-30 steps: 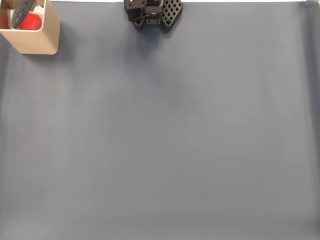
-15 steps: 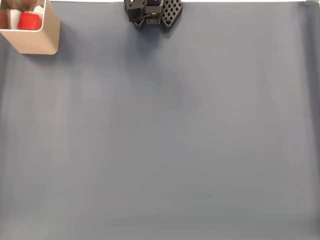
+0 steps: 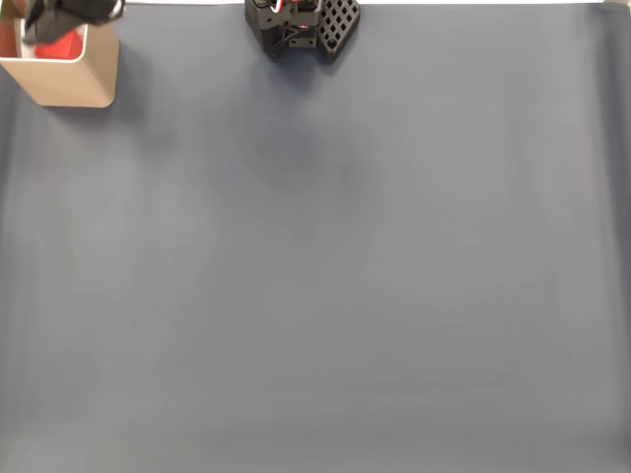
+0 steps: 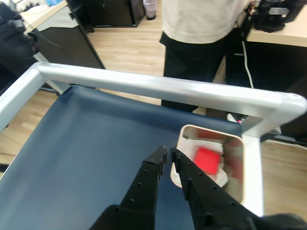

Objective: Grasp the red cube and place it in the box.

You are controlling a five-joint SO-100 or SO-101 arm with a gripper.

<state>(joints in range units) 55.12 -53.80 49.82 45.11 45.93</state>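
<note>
The red cube (image 4: 207, 159) lies inside the box (image 4: 236, 167), on white stuff, with nothing holding it. In the wrist view my gripper (image 4: 168, 154) hangs above the blue mat just left of the box; its black fingers are closed together and hold nothing. In the fixed view the box (image 3: 74, 79) stands at the top left corner. The cube (image 3: 61, 45) shows in it, partly covered by a dark part of my arm (image 3: 71, 10) above the box's opening.
My arm's black base (image 3: 301, 25) sits at the top middle of the blue-grey mat (image 3: 325, 276). In the wrist view a white metal rail (image 4: 158, 88) borders the table close behind the box, and a person (image 4: 201, 28) stands just beyond it.
The cube stays in the box. A grey finger over the box a second ago had left the view half a second ago; now a dark part of the arm covers the box's top.
</note>
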